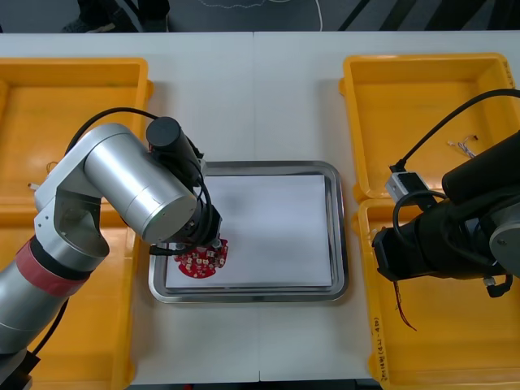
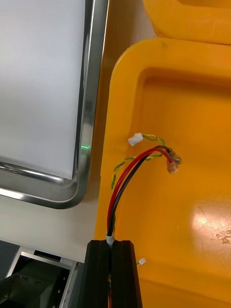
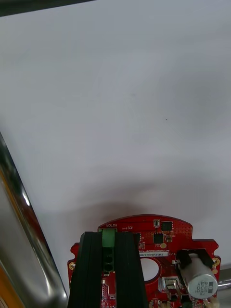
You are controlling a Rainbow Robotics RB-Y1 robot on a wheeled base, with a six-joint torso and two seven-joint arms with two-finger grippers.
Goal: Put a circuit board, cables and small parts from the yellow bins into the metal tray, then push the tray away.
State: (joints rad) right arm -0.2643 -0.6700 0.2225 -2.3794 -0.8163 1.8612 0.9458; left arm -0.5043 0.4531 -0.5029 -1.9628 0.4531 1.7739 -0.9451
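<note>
Both are pinching loads: left gripper [image 3: 108,240] the circuit board [image 3: 161,237] (by its connector) over the metal tray [image 1: 340,236] for release; right gripper [image 2: 114,246] a cable [image 2: 131,172] over its yellow bin [image 2: 192,115].

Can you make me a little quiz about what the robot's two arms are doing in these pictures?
1. True or false: the left gripper holds a round red circuit board inside the metal tray.
2. What are the right gripper fingers shut on? A) a red and black cable B) a small metal part C) nothing
3. Fill in: the right gripper works inside a yellow ___.

Key: 1 true; 2 A; 3 bin
</note>
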